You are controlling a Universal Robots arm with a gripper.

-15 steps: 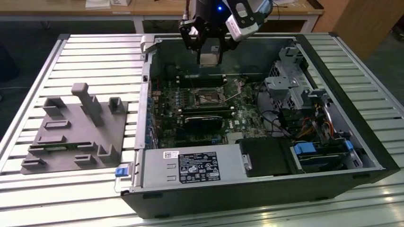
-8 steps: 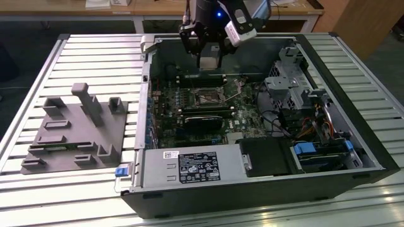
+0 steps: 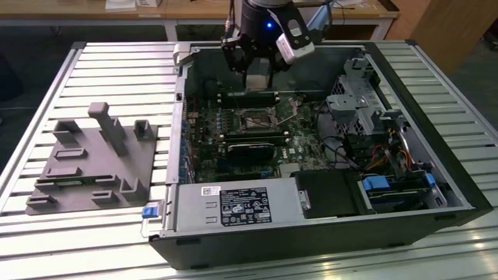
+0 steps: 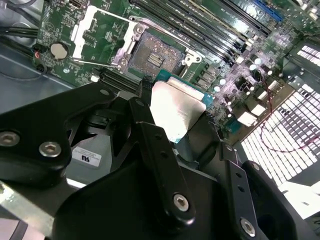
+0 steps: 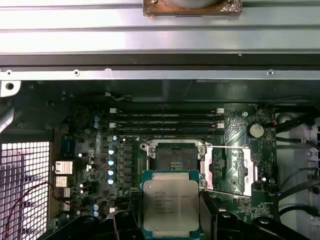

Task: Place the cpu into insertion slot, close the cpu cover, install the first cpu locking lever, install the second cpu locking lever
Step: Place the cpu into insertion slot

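My gripper [image 3: 257, 79] hangs over the far part of the open computer case, shut on the cpu [image 5: 171, 202], a flat square chip with a dull silver top [image 4: 175, 107] clamped between the black fingers [image 4: 145, 125]. The insertion slot [image 5: 176, 157] lies just ahead of the chip on the green board, open with its dark centre bare [image 4: 155, 55] [image 3: 257, 121]. The cpu cover [image 5: 239, 167], a silver frame, is folded back beside the slot [image 4: 97, 27]. Thin metal locking levers [image 5: 225, 146] stand loose along it. The chip is apart from the slot, above the board.
Long black memory slots [image 5: 165, 120] run beside the socket. A black fan block [image 3: 251, 153], power supply [image 3: 233, 207] and drive cage [image 3: 354, 108] crowd the case. A grey fixture [image 3: 90, 157] sits on the slatted table at the exterior view's left.
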